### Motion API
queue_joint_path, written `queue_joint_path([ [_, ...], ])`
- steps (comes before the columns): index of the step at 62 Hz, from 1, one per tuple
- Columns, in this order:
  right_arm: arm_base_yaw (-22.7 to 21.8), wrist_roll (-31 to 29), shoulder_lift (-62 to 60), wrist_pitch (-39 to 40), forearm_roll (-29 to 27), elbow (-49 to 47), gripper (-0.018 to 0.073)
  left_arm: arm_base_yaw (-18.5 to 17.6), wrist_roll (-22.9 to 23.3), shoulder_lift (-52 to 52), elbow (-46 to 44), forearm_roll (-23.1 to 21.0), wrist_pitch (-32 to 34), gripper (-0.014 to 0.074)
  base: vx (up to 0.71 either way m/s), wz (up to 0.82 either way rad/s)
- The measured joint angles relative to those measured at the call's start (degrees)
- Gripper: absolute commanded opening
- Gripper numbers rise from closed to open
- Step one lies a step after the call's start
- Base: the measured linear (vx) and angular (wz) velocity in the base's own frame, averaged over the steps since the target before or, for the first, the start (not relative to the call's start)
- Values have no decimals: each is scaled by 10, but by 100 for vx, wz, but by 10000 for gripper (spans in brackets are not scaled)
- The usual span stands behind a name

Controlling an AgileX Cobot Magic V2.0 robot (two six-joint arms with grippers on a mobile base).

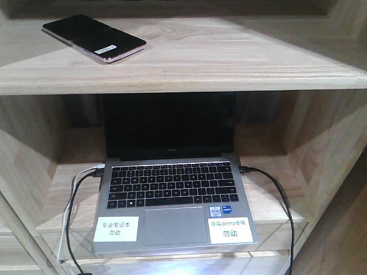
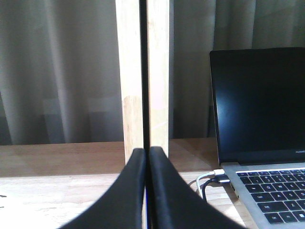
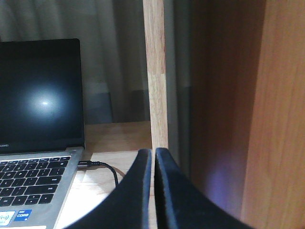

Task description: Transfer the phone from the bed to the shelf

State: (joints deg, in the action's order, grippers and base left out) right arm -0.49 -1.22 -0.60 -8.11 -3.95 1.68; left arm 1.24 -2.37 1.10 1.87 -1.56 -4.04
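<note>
Glossy black phone [image 1: 93,38] lies flat on the pale wooden shelf's [image 1: 229,63] upper board.

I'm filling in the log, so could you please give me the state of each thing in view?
Phone: lying flat on the upper shelf, untouched.
Laptop: open, screen dark, cables plugged in both sides.
Left gripper: jaws shut, empty.
Right gripper: jaws shut, empty.
</note>
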Motion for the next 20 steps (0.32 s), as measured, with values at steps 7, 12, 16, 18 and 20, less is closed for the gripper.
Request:
queue_joint_path([
  [7,0,0,0,0,0,0,-5,0,0,0,0,0,0,1,0,0],
  [12,0,0,0,0,0,0,-5,0,0,0,0,0,0,1,0,0],
  [16,0,0,0,0,0,0,-5,0,0,0,0,0,0,1,0,0],
  [18,0,0,0,0,0,0,-5,0,0,0,0,0,0,1,0,0],
  [20,0,0,0,0,0,0,-5,0,0,0,0,0,0,1,0,0],
])
